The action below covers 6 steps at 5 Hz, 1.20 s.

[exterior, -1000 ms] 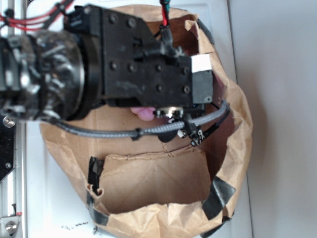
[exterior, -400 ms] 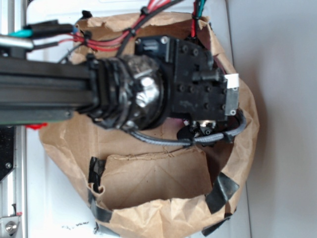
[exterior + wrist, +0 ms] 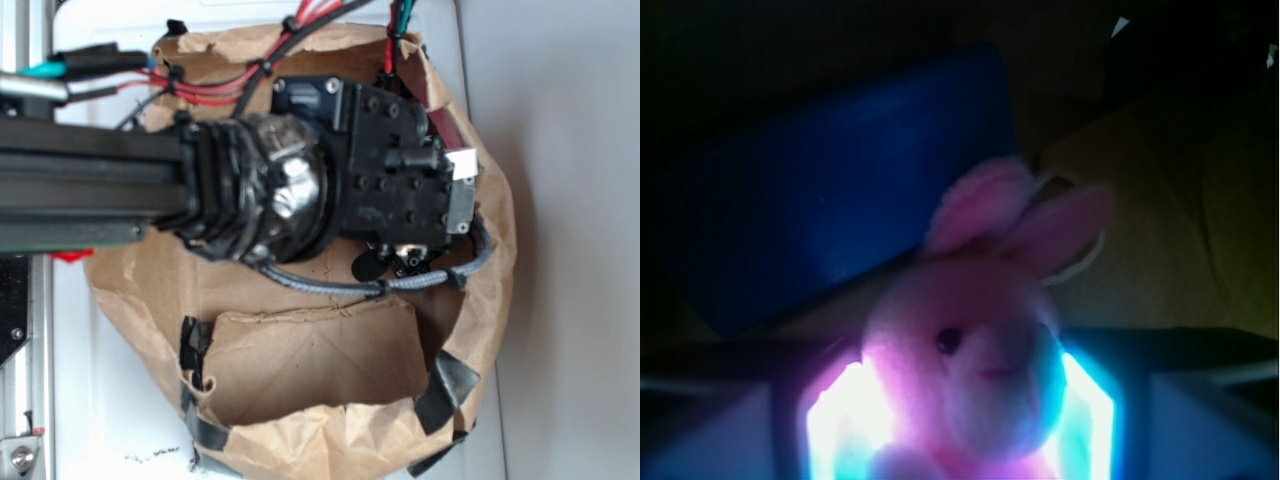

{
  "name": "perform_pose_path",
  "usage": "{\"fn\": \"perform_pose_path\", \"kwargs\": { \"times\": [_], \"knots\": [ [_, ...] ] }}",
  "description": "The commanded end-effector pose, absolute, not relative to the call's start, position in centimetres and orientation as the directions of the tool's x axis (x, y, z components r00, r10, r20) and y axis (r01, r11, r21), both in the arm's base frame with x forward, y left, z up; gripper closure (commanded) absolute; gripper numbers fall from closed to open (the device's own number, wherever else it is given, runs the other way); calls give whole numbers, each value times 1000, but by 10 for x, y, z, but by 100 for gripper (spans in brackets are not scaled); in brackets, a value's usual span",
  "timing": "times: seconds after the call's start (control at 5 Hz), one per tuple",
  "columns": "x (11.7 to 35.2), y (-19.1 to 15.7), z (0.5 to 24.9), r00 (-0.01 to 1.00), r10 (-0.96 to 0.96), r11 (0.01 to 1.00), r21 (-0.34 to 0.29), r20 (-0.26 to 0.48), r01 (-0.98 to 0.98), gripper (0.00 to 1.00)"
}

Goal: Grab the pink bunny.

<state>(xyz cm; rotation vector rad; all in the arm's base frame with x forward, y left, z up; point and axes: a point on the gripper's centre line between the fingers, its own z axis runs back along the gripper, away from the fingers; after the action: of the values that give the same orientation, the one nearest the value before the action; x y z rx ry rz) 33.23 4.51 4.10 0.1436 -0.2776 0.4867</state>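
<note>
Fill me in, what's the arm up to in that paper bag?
The WidowX arm is reaching down into the open brown paper bag after the pink bunny. From outside, the arm hides the bunny. In the wrist view the bunny sits between the gripper fingers, lit up at close range, with a blue block right behind it. Whether the gripper has closed on the bunny can't be told.

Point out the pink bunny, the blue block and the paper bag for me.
pink bunny (image 3: 975, 365): wrist view, on its face between the eyes.
blue block (image 3: 850, 200): wrist view, middle of its broad face.
paper bag (image 3: 310, 360): exterior view, on the folded front flap.
</note>
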Motion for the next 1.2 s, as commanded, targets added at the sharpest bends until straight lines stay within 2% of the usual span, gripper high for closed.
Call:
{"fn": "perform_pose_path", "kwargs": {
  "times": [0.0, 0.2, 0.4, 0.6, 0.8, 1.0],
  "knots": [
    [304, 41, 88, 816, 454, 872, 10, 357, -490, 100],
    [295, 49, 116, 817, 444, 884, -27, 370, -468, 100],
    [296, 55, 136, 823, 429, 894, -43, 372, -446, 100],
    [291, 60, 160, 875, 389, 918, -44, 289, -393, 100],
    [292, 60, 173, 931, 282, 959, -77, 232, -272, 100],
    [290, 53, 186, 960, 175, 985, -32, 220, -173, 100]
  ]
}}
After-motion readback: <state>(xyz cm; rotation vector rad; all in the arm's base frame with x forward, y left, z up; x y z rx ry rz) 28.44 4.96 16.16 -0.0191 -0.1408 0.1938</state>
